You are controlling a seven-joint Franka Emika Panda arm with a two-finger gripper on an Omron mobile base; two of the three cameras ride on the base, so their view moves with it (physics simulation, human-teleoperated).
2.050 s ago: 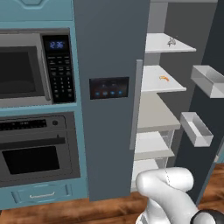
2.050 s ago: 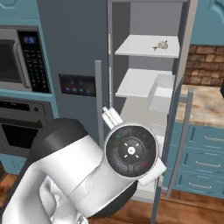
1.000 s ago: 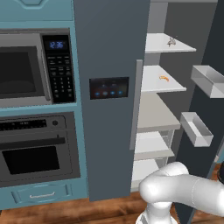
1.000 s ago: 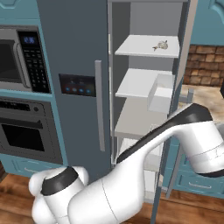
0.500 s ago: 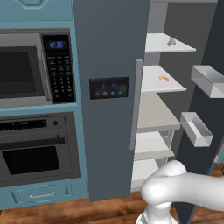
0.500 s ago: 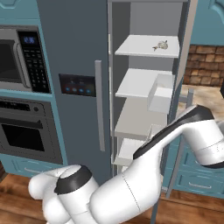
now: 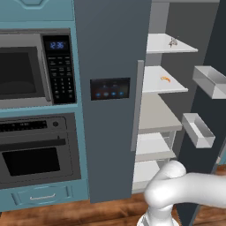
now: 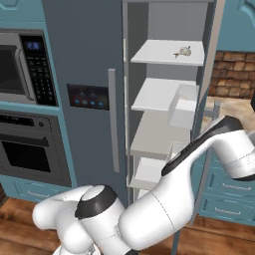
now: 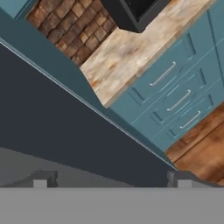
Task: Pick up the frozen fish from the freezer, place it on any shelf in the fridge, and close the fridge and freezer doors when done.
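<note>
Facing the dark fridge door [image 9: 65, 131], gripper [image 9: 109, 180] released, teal drawers [image 9: 175, 94] beside.

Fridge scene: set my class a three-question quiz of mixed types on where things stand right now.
1. True or false: the freezer door is shut while the fridge door stands open.
2. Where does the frozen fish lie? A) top shelf of the fridge B) floor C) a door bin
3. Fill in: the small orange thing lies on the ___ shelf from the top.

Key: 1 true; 2 A; 3 second.
</note>
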